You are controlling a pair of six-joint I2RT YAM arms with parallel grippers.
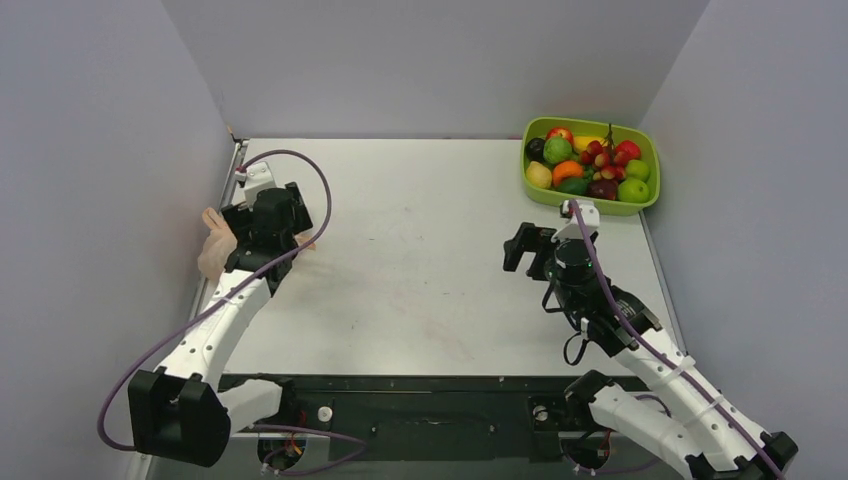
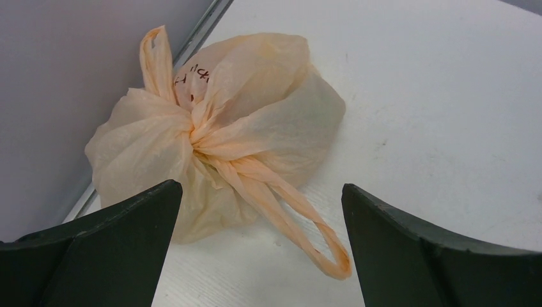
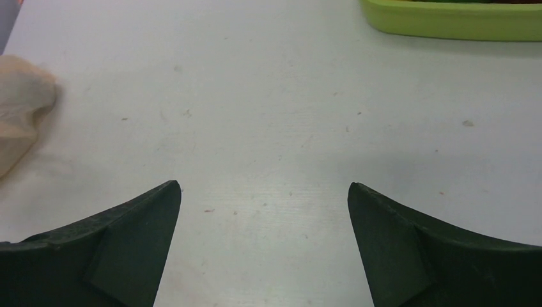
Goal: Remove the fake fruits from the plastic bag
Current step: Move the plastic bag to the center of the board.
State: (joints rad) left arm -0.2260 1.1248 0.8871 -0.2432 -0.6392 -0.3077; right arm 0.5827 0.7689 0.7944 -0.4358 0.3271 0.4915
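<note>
We see the left gripper (image 2: 261, 188) with its fingers spread wide, holding nothing. It hangs just short of the bag (image 2: 255, 121) and touches no part of it. The right gripper (image 3: 263, 185) is just as wide apart over the bare table (image 1: 420, 260), also with nothing between its fingers.

The bag lies at the table's left edge, against the wall (image 1: 100, 200). The fruits (image 1: 590, 160) are heaped in the green tray (image 1: 655, 165) at the far right corner.

The top view hides most of the bag under the left arm. The left wrist view shows it whole – gathered to a bunch in the middle, one loop handle flat on the table. We cannot see inside it. Only the top view shows the fruits – the right wrist view catches just the tray's rim and a corner of the bag.
</note>
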